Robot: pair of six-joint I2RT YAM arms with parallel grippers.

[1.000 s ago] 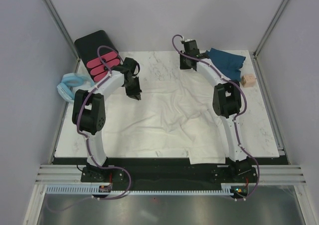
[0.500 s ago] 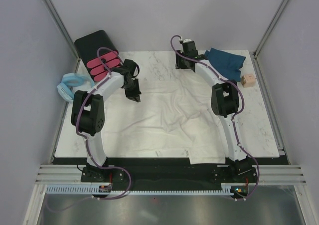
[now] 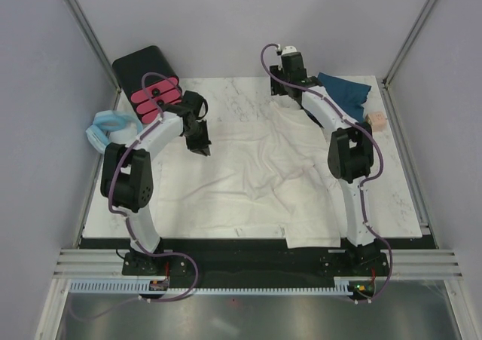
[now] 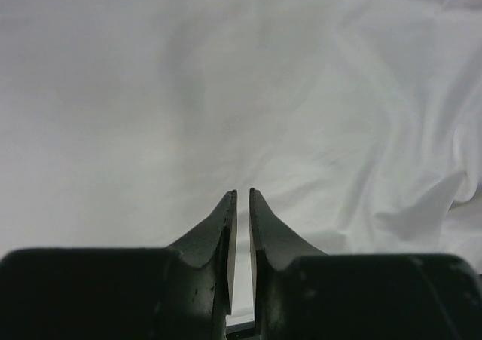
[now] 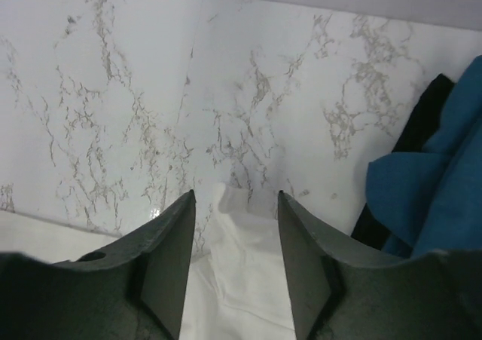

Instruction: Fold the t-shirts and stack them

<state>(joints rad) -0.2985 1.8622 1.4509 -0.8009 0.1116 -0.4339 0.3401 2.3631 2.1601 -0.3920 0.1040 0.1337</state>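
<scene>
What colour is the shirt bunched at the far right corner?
The shirt is plain dark teal-blue, clearest in the right wrist view.

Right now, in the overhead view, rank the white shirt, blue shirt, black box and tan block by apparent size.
1. white shirt, largest
2. black box
3. blue shirt, partly behind the right arm, so box versus shirt is unsure
4. tan block, smallest

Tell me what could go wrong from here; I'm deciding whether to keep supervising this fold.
The right gripper stands open over a small corner of the white shirt; closing there may pinch too little and slip. The teal shirt lies close beside it and might get caught too. Creases mid-shirt may get folded in.
</scene>
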